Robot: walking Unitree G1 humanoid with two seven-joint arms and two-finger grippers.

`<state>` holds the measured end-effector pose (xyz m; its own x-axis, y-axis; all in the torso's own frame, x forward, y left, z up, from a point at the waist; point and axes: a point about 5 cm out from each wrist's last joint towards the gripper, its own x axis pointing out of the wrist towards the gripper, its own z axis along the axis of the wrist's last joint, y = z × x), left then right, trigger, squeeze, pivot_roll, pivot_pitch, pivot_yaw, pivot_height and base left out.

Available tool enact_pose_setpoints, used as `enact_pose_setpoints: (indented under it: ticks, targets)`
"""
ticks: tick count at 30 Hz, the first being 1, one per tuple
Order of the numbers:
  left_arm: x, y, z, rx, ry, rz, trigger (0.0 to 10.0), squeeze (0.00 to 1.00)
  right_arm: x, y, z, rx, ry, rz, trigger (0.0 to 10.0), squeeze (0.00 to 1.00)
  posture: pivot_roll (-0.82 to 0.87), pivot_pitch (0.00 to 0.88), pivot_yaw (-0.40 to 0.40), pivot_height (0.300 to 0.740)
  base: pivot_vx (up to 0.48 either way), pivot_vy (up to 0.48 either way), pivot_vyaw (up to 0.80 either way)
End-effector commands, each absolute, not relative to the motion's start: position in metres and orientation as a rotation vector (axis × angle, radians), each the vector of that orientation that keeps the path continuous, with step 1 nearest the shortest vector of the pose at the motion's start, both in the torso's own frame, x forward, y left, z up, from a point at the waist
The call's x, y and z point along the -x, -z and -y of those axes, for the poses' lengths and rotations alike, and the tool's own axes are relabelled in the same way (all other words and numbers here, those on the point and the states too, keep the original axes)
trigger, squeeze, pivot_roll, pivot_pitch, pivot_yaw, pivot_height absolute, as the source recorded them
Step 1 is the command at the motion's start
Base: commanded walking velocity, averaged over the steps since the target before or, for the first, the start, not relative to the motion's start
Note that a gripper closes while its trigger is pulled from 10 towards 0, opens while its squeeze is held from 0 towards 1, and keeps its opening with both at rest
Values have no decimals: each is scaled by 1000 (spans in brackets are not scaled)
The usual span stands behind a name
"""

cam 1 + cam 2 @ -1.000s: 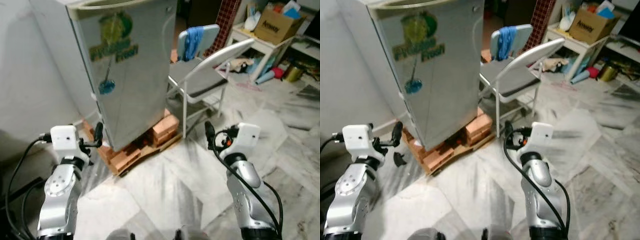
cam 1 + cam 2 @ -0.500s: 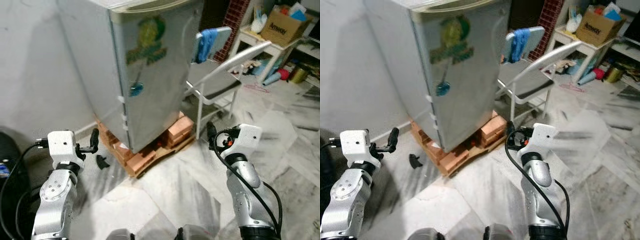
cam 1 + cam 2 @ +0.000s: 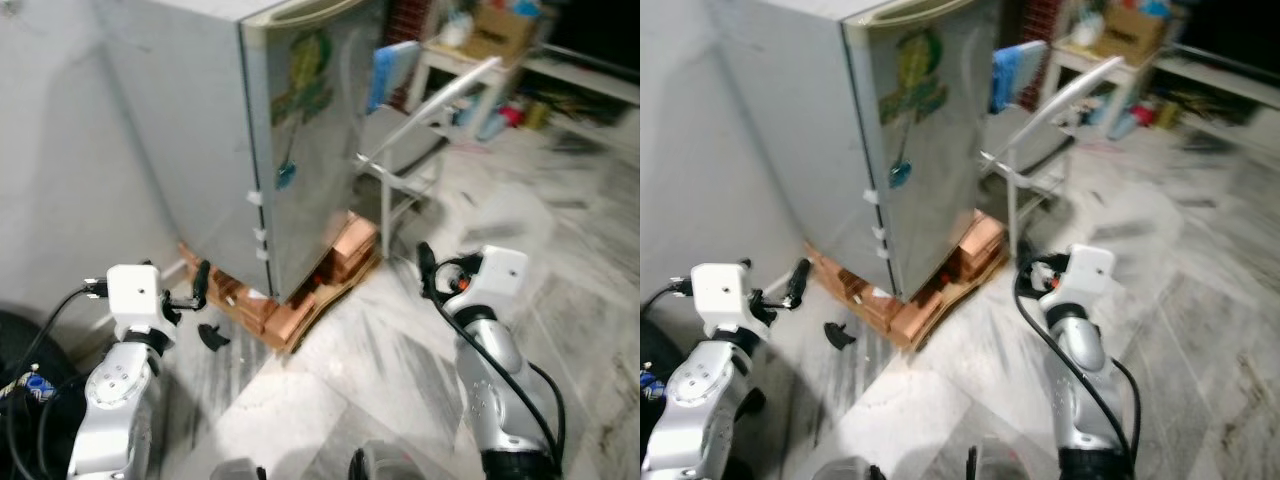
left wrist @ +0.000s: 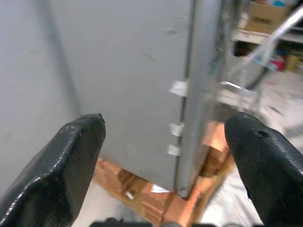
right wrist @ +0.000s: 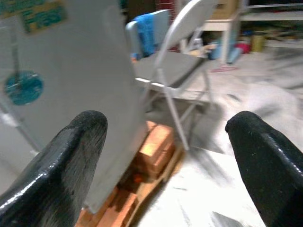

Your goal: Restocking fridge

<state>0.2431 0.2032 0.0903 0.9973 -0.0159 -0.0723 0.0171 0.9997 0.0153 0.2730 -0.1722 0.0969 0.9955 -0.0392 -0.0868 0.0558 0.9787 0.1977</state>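
Note:
A grey fridge [image 3: 300, 130] with a green sticker on its shut door stands ahead of me, raised on a stack of bricks [image 3: 300, 310]. I see its corner edge with small white clips in the left wrist view [image 4: 182, 94]. My left gripper [image 3: 205, 308] is held low at the left, open and empty, a short way before the fridge's base. My right gripper [image 3: 428, 275] is held low at the right, also open and empty, facing the fridge door [image 5: 57, 94] and the chair.
A grey folding chair [image 3: 410, 140] with a blue cloth [image 3: 385, 72] on its back stands right of the fridge. A white table [image 3: 450, 62] with a cardboard box [image 3: 500, 18] is at the back right. A wall runs along the left. A black round object [image 3: 20, 370] lies at the lower left.
The whole picture has shifted and blurred: the camera has swung round, so the fridge's side and corner now face me more. Both arms keep the same pose, open.

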Motion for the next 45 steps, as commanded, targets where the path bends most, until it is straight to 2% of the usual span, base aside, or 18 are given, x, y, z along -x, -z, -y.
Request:
enact_pose_setpoints:
  ticks: [1, 8, 18, 28, 33, 45]
  targets:
    - [-246, -93, -193, -18, 51, -54, 10000, 0, -272, -95, 180, -195, 73, -87, 10000, 0, 2, 49, -13, 740, 0, 480, -800]
    - [-248, -96, -189, -34, 86, -38, 10000, 0, -276, -97, 179, -190, 64, -78, 10000, 0, 6, 48, -18, 740, 74, 427, -800]
    - [-248, -94, -184, -48, 116, -38, 10000, 0, -280, -97, 178, -184, 59, -73, 10000, 0, 8, 46, -18, 740, 134, 0, -800]
    - [-247, -95, -183, -28, 125, -34, 10000, 0, -280, -96, 178, -174, 57, -73, 10000, 0, 11, 48, -16, 740, 342, 0, -800]
    - [-247, -94, -184, -16, 112, -38, 10000, 0, -280, -95, 178, -169, 59, -76, 10000, 0, 10, 49, -18, 740, 412, 0, 0]
    - [-248, -93, -185, 3, 104, -43, 10000, 0, -280, -93, 178, -159, 61, -81, 10000, 0, 11, 50, -20, 740, 390, 278, 0]
